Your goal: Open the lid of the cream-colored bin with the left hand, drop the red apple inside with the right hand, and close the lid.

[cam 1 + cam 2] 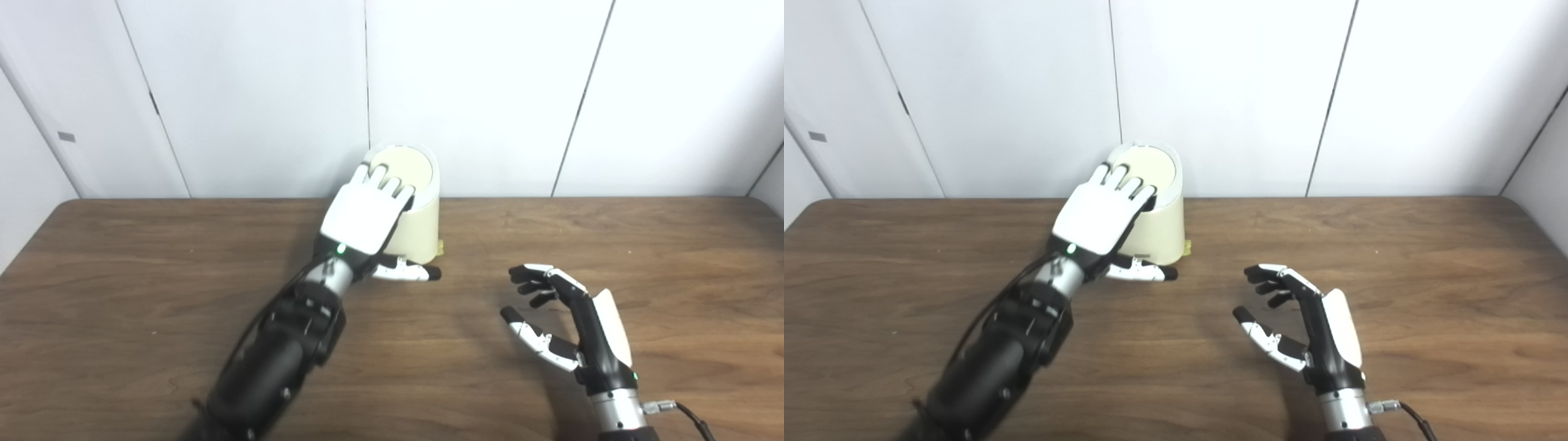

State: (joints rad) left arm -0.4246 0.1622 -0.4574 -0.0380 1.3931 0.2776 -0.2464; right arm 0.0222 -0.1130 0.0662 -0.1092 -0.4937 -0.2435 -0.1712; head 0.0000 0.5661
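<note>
Two hands are in view, and no red apple shows anywhere on the wooden table (184, 294), so we judge it is either already inside the cream-colored bin (422, 229) or simply out of sight; we cannot tell which. Our left hand (364, 214) lies palm-down with its fingers (386, 182) spread flat over the near edge of the lid (404, 168), the thumb hanging free beside the bin's front wall; it grips nothing, only presses or rests on the lid. That lid looks seated level in the rim, so the bin reads as closed and its contents are hidden from us.

Our right hand (1304, 324) hovers over bare tabletop well to the right of the bin, fingers curled loosely apart and empty.

From this we take the step in hand to be either the very start of opening the lid or the last press that shuts it. If opening, the next move calls for the left fingers to catch the lid's edge and tip it up, and the right hand must first find the apple.
</note>
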